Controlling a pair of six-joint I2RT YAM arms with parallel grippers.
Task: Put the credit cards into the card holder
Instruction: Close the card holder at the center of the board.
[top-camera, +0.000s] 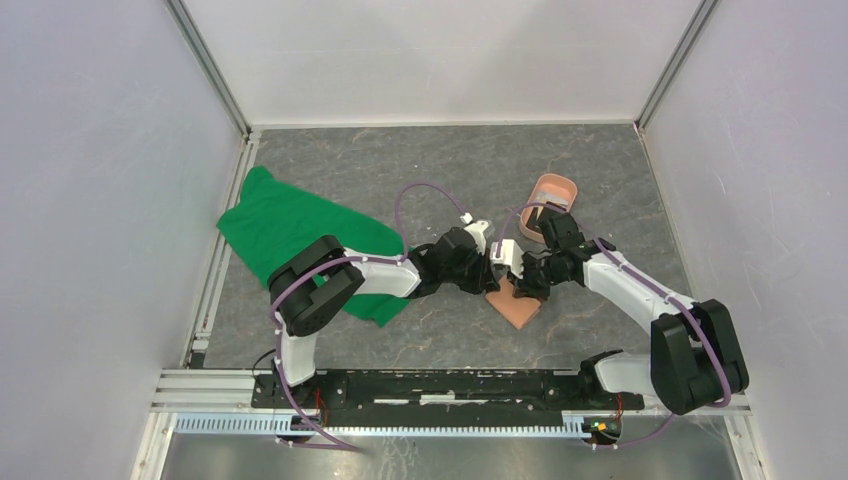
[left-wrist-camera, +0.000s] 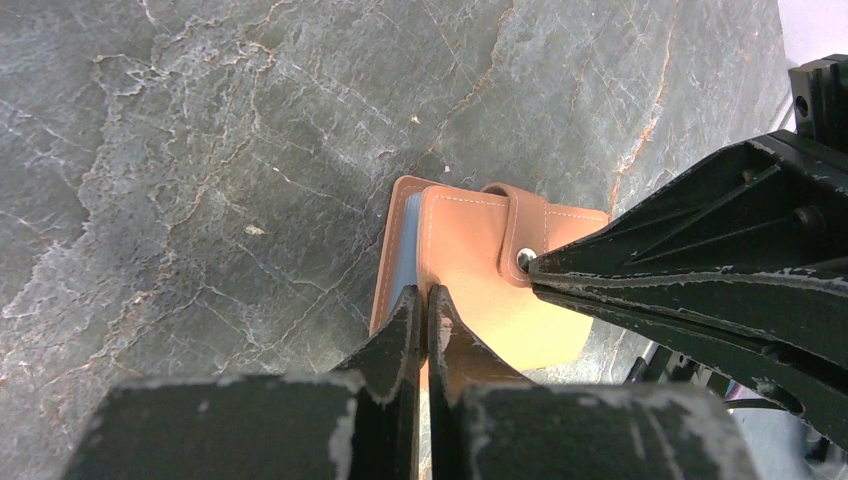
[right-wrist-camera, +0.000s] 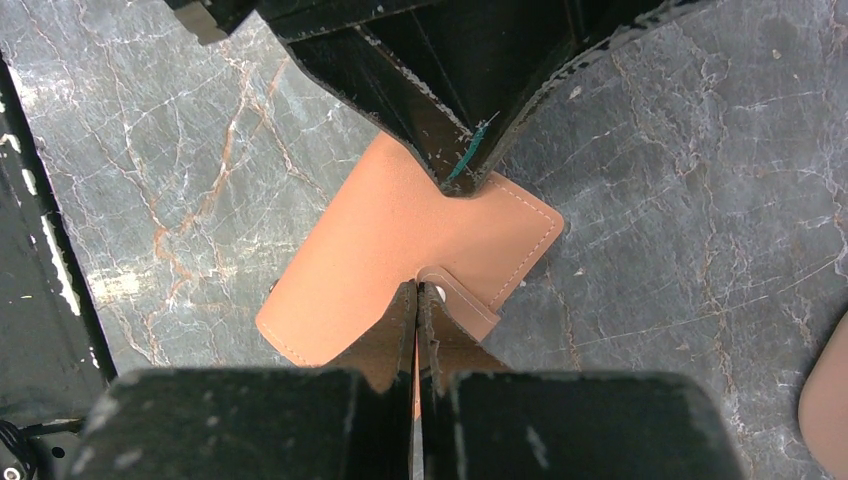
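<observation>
The tan-orange card holder (top-camera: 517, 307) lies closed on the table between both arms, its strap (left-wrist-camera: 527, 222) snapped over the cover. My left gripper (left-wrist-camera: 427, 292) is shut on the cover's free edge, where a blue-grey pocket (left-wrist-camera: 404, 250) shows beneath. It also shows in the top view (top-camera: 497, 279). My right gripper (right-wrist-camera: 416, 288) is shut at the strap tab (right-wrist-camera: 462, 304) by the snap, and shows from above (top-camera: 521, 290). Some credit cards (top-camera: 553, 207) seem to lie in the pink tray, partly hidden by my right arm.
The salmon-pink oval tray (top-camera: 556, 183) stands just behind the right arm; its rim shows in the right wrist view (right-wrist-camera: 832, 400). A green cloth (top-camera: 290, 235) lies at the left under the left arm. White walls enclose the grey marbled table.
</observation>
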